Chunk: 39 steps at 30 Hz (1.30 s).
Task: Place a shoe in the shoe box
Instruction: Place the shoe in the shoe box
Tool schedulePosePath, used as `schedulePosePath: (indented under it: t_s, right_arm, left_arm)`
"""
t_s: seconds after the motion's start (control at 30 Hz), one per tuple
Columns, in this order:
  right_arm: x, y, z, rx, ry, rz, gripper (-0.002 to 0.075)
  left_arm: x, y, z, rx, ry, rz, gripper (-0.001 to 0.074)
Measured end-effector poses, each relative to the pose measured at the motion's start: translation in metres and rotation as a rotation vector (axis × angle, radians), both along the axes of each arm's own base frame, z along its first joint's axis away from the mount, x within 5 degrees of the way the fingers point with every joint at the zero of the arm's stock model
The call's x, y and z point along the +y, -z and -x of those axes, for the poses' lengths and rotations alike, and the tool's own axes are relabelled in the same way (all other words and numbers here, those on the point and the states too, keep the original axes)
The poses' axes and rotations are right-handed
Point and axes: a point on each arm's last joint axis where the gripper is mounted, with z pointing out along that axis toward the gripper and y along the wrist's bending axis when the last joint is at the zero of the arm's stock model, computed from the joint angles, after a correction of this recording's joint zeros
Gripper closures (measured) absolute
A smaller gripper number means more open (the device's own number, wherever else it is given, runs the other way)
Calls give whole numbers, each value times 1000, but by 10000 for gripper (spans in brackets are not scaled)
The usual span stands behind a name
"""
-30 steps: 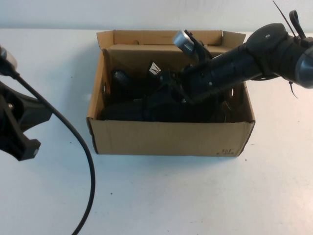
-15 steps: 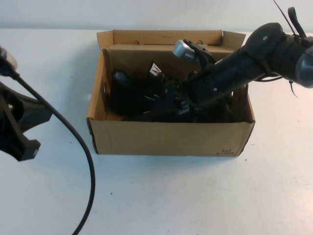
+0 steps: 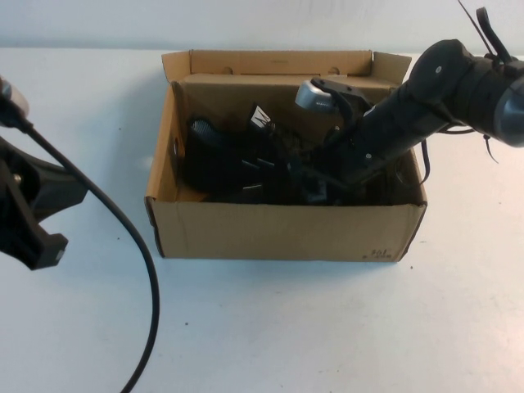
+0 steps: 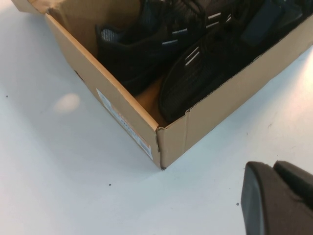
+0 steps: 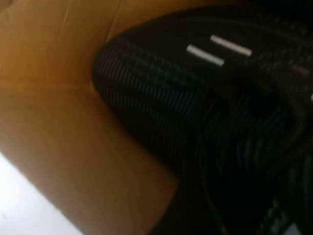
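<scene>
The brown cardboard shoe box (image 3: 278, 233) stands open at the table's middle, its lid flap folded back. Two black knit sneakers lie inside it side by side: one at the rear left (image 3: 214, 155) with a white-logo tongue tab, one nearer the front wall (image 3: 262, 182) with silver dashes. My right gripper (image 3: 315, 187) reaches down into the box over the front shoe, and its wrist view is filled by the shoe's knit side (image 5: 161, 98) and the box wall (image 5: 58, 44). My left gripper (image 4: 270, 169) is shut and empty over the table beside the box's corner (image 4: 161, 147).
My left gripper and its black cable (image 3: 123, 229) are above the table's left side. White table surface surrounds the box. A printed label (image 4: 122, 122) is on the box's short side.
My right arm has drawn back to the right and down a little inside the box. The front shoe now lies lower, showing bare box floor at the front left. The left arm has not moved.
</scene>
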Motion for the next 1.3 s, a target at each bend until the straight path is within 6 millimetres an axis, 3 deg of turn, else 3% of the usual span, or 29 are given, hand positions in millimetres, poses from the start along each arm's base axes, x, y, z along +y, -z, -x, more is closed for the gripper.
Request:
schedulePosePath:
  t_s: [0.2,0.5,0.77,0.9,1.3]
  right_arm:
    - [-3,-8,4,-26,-27,22,262]
    - [-18,-47,13,-190,-47,123,264]
    - [-20,-49,15,-193,-52,141,265]
    - [-21,-54,17,-207,-53,143,265]
    - [-28,-73,28,-213,-29,168,290]
  left_arm:
    - [0,2,2,28,12,-12,736]
    - [3,5,3,50,10,-64,736]
    - [8,8,10,108,-10,-111,736]
    - [12,1,28,93,-4,-109,736]
    - [34,-19,110,31,-74,-93,736]
